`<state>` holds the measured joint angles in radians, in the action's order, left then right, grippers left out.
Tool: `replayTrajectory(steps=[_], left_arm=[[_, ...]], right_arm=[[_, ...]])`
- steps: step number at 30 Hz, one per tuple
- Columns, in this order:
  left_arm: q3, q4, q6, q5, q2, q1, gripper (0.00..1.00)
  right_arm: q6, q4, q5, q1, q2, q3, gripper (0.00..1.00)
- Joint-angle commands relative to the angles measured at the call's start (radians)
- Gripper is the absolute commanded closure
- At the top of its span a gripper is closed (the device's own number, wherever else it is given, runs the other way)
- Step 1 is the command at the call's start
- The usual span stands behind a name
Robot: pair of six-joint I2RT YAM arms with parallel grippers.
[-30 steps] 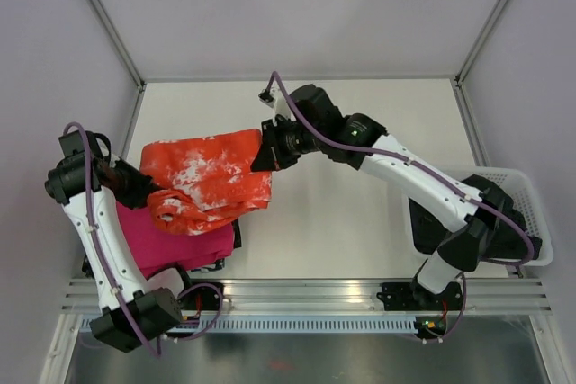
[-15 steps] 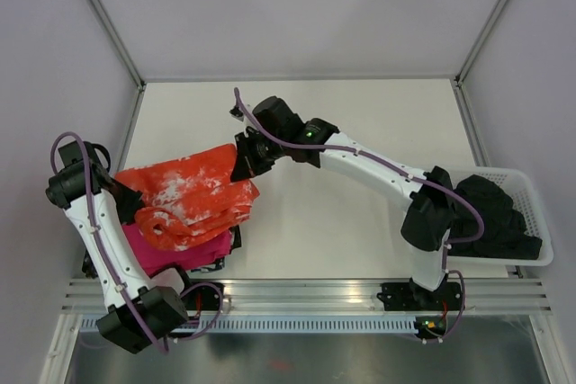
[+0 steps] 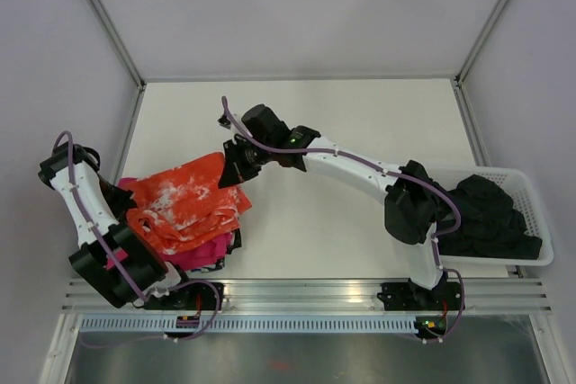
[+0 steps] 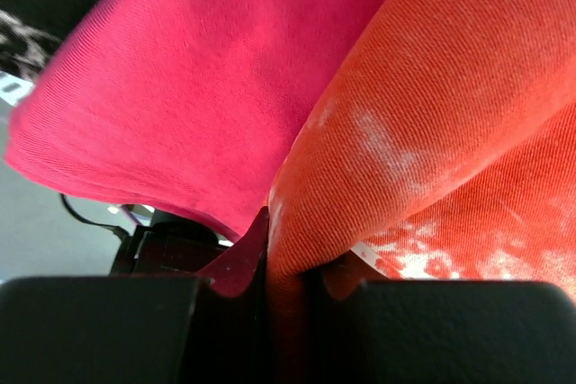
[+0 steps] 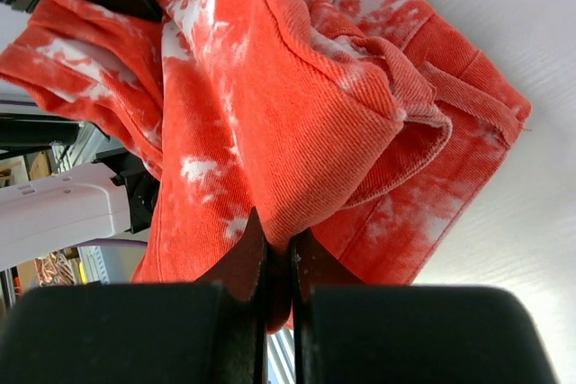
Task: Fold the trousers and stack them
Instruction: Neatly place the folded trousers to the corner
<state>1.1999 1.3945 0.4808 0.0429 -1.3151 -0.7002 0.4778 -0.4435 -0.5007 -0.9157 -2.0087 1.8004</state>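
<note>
Lying in a rumpled heap at the left of the table [image 3: 360,123], the trousers [image 3: 184,209] are spread over a folded magenta-pink cloth [image 3: 205,254], of which only the lower edge and an upper-left corner are shown from above. A ribbed, twill-like weave is displayed by the orange-red fabric, which is mottled with white bleach-like blotches (densest near the middle of the pile). A thick hemmed fold is pinched in the right pincer [image 5: 279,254], its jaws drawn narrow on the cloth. A rounded roll at the opposite edge is clamped by the left pincer [image 4: 290,263], with the smoother pink cloth pressed just beside it; whether that cloth is caught too cannot be told. A white slatted basket [image 3: 517,179] at the right edge is filled by a dark garment [image 3: 490,218], whose shape is hard to make out.
</note>
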Motion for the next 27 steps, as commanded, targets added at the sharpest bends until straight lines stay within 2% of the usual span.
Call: replayTrajectory(steps=[1,3,10,14,15,16,17,18,19,20,22,25,27], left_arm=[[0.139,-0.37,-0.108,0.584,-0.053,-0.099,0.98],[0.158,-0.379,-0.12,0.607,-0.073,-0.102,0.98],[0.06,-0.497,-0.14,0.661,-0.082,-0.102,0.98],[0.063,-0.48,-0.119,0.675,-0.119,-0.102,0.97],[0.072,-0.46,-0.105,0.661,-0.122,-0.102,0.9],[0.078,-0.454,-0.105,0.641,-0.124,-0.102,0.71],[0.079,-0.454,-0.11,0.625,-0.124,-0.101,0.62],[0.087,-0.454,-0.119,0.6,-0.115,-0.101,0.52],[0.096,-0.453,-0.128,0.58,-0.108,-0.101,0.3],[0.107,-0.448,-0.134,0.53,-0.105,-0.101,0.17],[0.171,-0.416,-0.152,0.435,-0.093,-0.093,0.04],[0.217,-0.416,-0.206,0.239,-0.041,-0.024,0.0],[0.231,-0.414,-0.226,0.174,-0.009,0.034,0.0]], right_arm=[[-0.057,-0.095,0.045,0.074,0.061,0.005,1.0],[-0.061,-0.089,0.019,0.072,0.051,-0.004,1.0],[-0.05,-0.092,-0.053,0.074,-0.022,0.007,1.0],[-0.05,-0.121,-0.05,0.074,-0.062,0.017,0.99],[-0.06,-0.129,-0.055,0.072,-0.068,0.03,0.9],[-0.07,-0.144,-0.05,0.074,-0.073,0.039,0.79],[-0.082,-0.173,-0.044,0.074,-0.074,0.049,0.66],[-0.111,-0.191,-0.035,0.074,-0.074,0.081,0.42],[-0.128,-0.248,-0.007,0.074,-0.067,0.105,0.32],[-0.145,-0.279,0.004,0.075,-0.062,0.155,0.15],[-0.177,-0.357,0.019,0.096,-0.038,0.206,0.06],[-0.17,-0.386,0.014,0.156,0.023,0.263,0.05],[-0.157,-0.382,0.013,0.196,0.06,0.264,0.05]])
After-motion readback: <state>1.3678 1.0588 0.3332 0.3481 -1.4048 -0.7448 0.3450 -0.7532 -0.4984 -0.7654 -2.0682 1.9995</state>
